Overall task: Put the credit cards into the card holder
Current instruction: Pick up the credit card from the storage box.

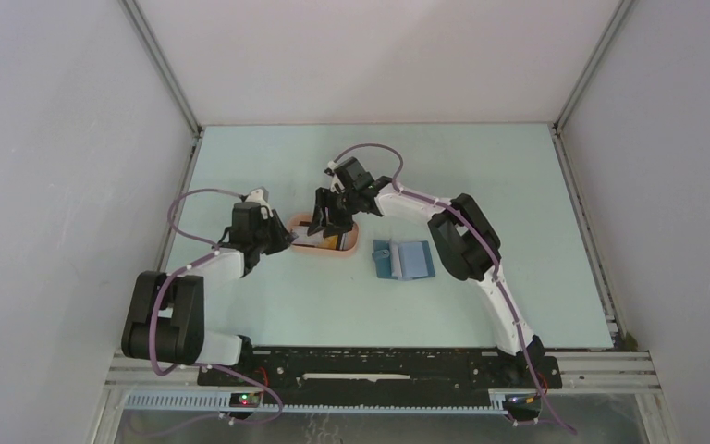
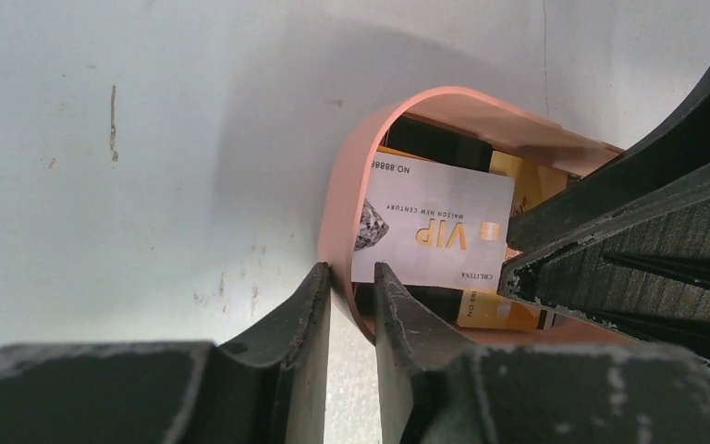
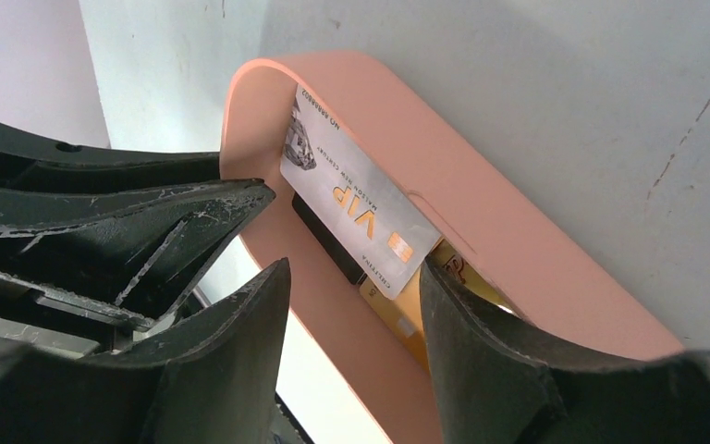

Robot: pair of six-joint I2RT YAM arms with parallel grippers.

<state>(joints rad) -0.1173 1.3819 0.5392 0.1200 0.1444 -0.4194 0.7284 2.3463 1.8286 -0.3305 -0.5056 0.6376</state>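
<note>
Though the right jaws stood apart, they straddled the lower corner of the whitish card (image 3: 356, 199). It leaned on the black card (image 3: 317, 225) and the yellow card (image 3: 405, 322) inside the pink tray (image 3: 499, 231). The left jaws were pinched on the tray's end wall, apparently to steady it. Thin, stiff, light and slick, that card would likely skid out of a loose pinch, so I'd take it across its raised short edge. The blue card holder (image 1: 405, 260) lay open on the bench (image 1: 518, 185), just beside the tray.
</note>
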